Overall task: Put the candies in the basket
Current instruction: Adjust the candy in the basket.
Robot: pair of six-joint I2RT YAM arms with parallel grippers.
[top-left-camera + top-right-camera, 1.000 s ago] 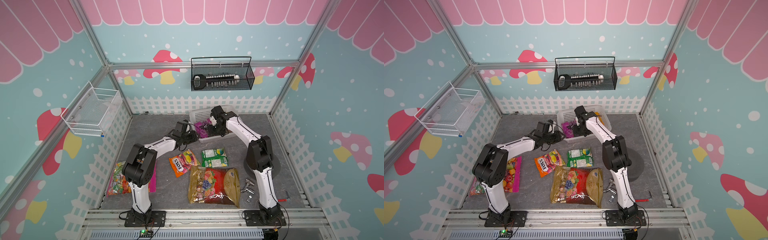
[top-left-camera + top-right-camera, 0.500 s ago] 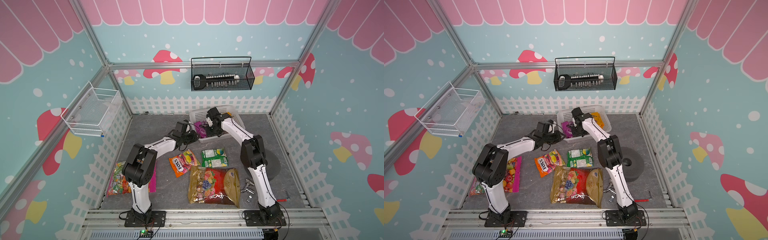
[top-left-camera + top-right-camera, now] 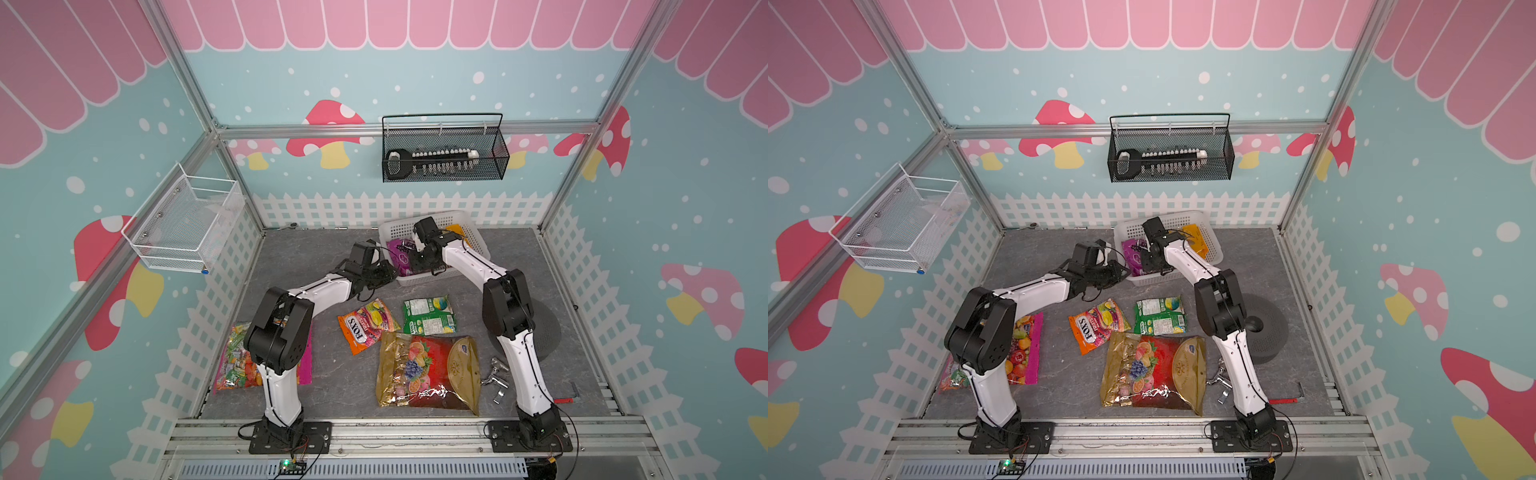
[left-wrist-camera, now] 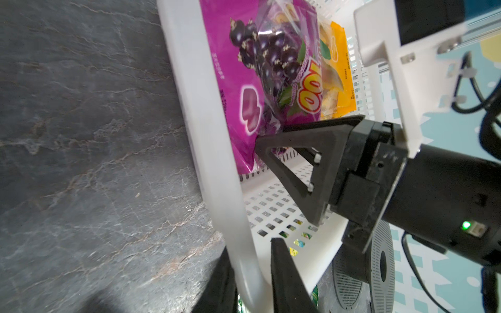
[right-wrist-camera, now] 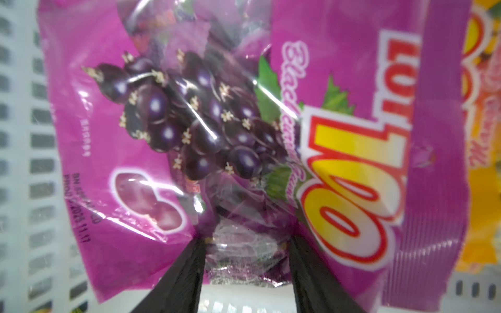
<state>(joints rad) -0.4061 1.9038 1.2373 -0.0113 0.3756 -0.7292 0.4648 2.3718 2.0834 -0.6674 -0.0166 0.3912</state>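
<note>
The white perforated basket (image 3: 480,243) (image 3: 1212,245) stands at the back and holds a purple candy bag (image 3: 401,259) (image 5: 135,135) and a yellow-orange one (image 3: 459,230) (image 4: 339,67). My right gripper (image 3: 415,262) (image 5: 246,239) reaches into the basket, shut on a pinch of the purple bag. My left gripper (image 3: 388,272) (image 4: 250,249) clamps the basket's near-left rim, one finger inside and one outside. On the floor lie the orange FOX'S bag (image 3: 368,326), the green bag (image 3: 428,316), the large red-gold bag (image 3: 432,374) and the clear multicoloured bag (image 3: 237,361), partly hidden by the left arm.
A black wire basket (image 3: 444,153) hangs on the back wall and a white wire one (image 3: 187,224) on the left wall. Small metal parts (image 3: 496,376) and a round black perforated disc (image 3: 544,328) lie beside the right arm. A white fence rings the floor.
My left gripper's jaws have closed in on the basket rim. The right gripper has shifted a little to the left inside the basket, over the purple bag.
</note>
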